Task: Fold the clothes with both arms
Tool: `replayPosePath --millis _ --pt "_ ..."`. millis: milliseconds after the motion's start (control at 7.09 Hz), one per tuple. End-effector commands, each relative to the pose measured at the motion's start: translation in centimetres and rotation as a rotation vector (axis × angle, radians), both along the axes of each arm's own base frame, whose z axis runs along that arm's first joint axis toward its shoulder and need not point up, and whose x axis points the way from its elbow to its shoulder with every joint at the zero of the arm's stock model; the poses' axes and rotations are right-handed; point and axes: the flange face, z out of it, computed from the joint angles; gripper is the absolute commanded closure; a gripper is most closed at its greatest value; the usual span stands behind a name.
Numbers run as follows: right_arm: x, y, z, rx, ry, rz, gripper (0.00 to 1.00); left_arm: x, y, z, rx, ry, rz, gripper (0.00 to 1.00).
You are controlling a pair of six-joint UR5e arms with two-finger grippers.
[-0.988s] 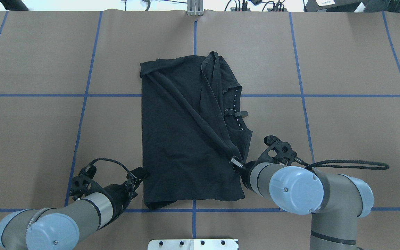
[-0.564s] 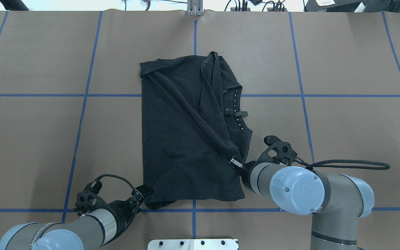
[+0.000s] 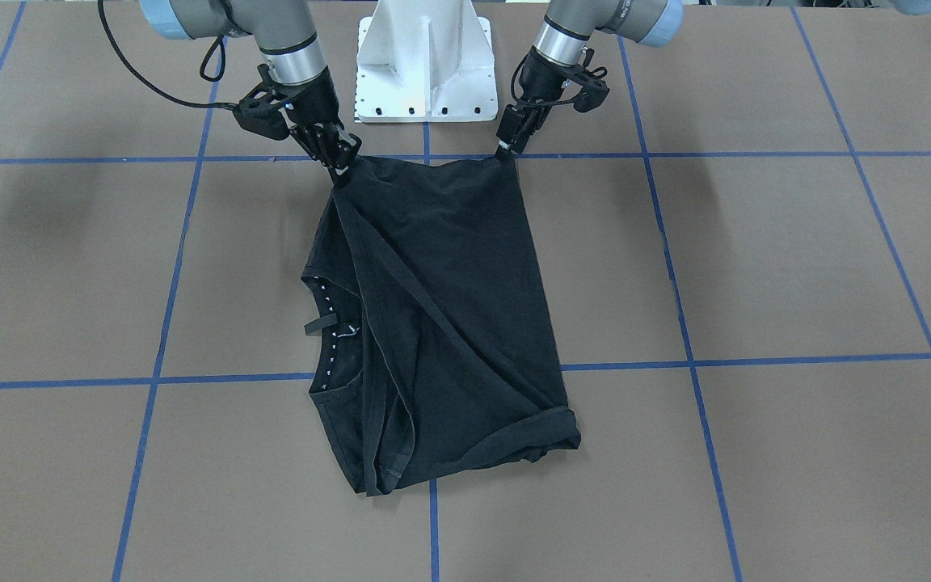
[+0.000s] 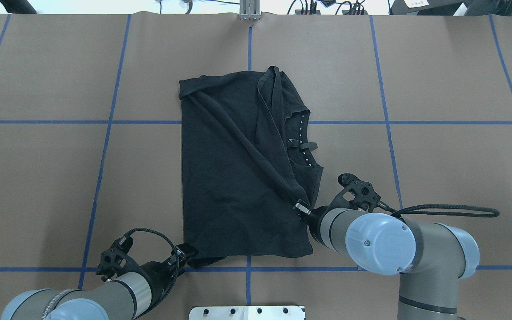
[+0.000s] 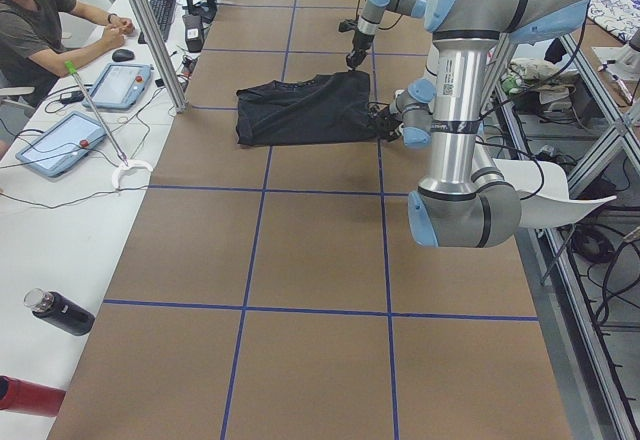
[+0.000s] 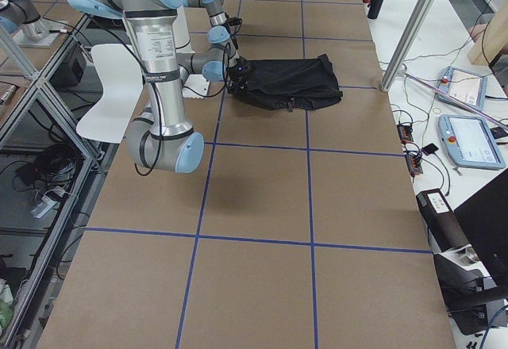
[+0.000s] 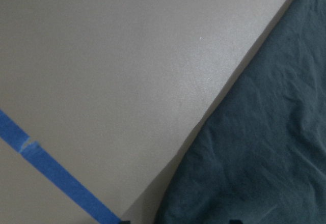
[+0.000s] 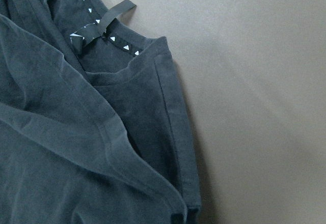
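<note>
The black T-shirt [image 4: 238,178] lies folded lengthwise on the brown table, collar with white triangles [image 4: 302,142] at its right side; the chest graphic is hidden. My right gripper [image 4: 301,209] is shut on the near end of a diagonal hem fold; the right wrist view shows that fold [image 8: 61,132] running to the fingertips. My left gripper [image 4: 188,254] is low at the shirt's near-left corner, its fingertips apart at the bottom edge of the left wrist view with cloth [image 7: 265,132] between them. In the front-facing view, the left gripper [image 3: 506,148] and right gripper [image 3: 342,167] sit at the shirt's [image 3: 449,307] two near corners.
The white pedestal base [image 3: 425,65] stands just behind the shirt's near edge. Blue tape lines [image 4: 105,155] grid the table. A metal post [image 4: 249,11] is at the far edge. An operator [image 5: 40,30] sits at a side table with tablets and bottles [image 5: 60,312].
My left gripper has moved toward the robot and slightly right, along the shirt's left edge to its near-left corner. The right arm and the shirt have not moved.
</note>
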Motion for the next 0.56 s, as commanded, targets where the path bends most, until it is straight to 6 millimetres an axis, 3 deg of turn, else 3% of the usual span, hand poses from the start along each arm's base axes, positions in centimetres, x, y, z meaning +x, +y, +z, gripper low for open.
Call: replayPosePath --millis 0,141,423 --pt "0.0 0.0 0.0 0.0 0.0 0.0 1.0 0.2 0.07 -0.34 0.001 0.006 0.002 0.39" --pt "0.0 0.0 0.0 0.0 0.0 0.0 1.0 0.26 0.15 -0.27 0.001 0.005 0.003 0.4" --pt "0.04 0.01 0.17 -0.001 0.003 0.0 1.0 0.3 0.15 -0.2 -0.001 0.004 0.003 0.89"
